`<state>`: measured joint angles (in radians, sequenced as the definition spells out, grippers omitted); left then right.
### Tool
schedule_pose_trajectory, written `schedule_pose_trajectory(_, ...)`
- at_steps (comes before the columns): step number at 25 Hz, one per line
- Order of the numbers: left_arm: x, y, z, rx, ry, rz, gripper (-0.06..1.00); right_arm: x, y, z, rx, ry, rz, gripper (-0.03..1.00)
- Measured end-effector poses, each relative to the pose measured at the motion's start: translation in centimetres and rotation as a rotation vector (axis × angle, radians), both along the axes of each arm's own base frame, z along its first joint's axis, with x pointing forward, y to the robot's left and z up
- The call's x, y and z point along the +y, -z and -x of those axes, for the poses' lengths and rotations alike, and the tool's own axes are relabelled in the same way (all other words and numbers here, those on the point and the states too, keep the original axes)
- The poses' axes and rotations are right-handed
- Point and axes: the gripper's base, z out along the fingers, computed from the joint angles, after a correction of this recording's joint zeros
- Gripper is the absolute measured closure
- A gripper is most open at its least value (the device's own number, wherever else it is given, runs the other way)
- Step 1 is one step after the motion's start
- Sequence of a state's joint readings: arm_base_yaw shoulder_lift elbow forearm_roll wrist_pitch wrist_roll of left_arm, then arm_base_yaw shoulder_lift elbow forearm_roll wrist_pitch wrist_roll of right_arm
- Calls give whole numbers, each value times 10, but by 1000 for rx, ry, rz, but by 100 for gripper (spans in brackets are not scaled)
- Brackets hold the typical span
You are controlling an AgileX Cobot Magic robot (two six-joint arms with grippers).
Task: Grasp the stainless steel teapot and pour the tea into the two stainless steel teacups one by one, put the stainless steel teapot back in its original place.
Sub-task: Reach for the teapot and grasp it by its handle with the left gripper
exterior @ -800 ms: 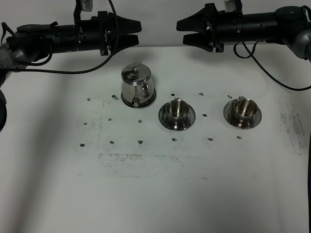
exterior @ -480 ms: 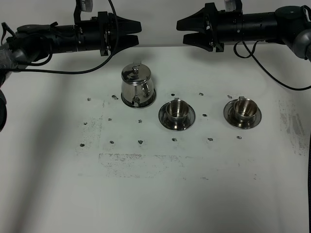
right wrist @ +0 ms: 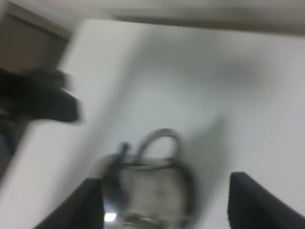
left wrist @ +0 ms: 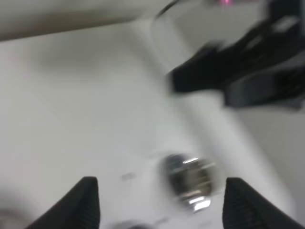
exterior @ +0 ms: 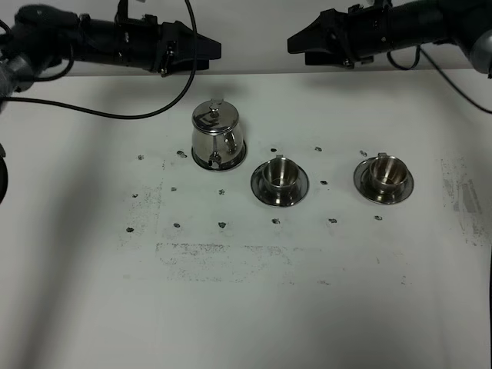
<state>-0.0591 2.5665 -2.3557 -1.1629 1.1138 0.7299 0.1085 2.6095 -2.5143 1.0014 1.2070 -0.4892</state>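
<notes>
While left pincer (exterior: 214, 50) and right pincer (exterior: 297, 42) gape, the teapot (exterior: 217, 138) stands untouched.

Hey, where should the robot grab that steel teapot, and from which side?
Take the stainless steel teapot by its loop handle, which seems to face the far side, away from the teacups. The body is round and slick, so come from above and back, jaws across the loop.

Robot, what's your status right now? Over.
Left gripper and right gripper open, empty, raised beyond the teapot. Teapot upright on the table, ungrasped. Middle teacup and right teacup alongside; nothing blocks the pot.
</notes>
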Motion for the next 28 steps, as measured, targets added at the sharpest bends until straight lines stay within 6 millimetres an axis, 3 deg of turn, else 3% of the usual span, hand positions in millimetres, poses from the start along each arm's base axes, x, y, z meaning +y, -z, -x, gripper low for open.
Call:
schedule_pose_trajectory(3,3,-21,1,-65,-3,-202,40,-8,-15,-1,-44,38,125,44)
schedule_pose_trajectory(8,3,-30,5,-93,-21,-304,41,-22,-41,9,-75,80,302,44)
schedule_pose_trajectory(12,5,-48,20,-136,-15,-400,41,-38,-89,35,-117,135,470,46)
schedule_pose_trajectory(17,-4,-88,51,-235,-15,-525,41,-54,-165,88,-210,204,569,50)
schedule_pose_trajectory(20,-6,-107,71,-283,-23,-546,42,-58,-178,117,-199,200,578,52)
schedule_pose_trajectory(22,-5,-113,82,-307,-28,-554,44,-61,-176,136,-185,202,583,53)
schedule_pose_trajectory(28,5,-106,108,-364,-65,-586,47,-70,-182,203,-259,262,575,53)
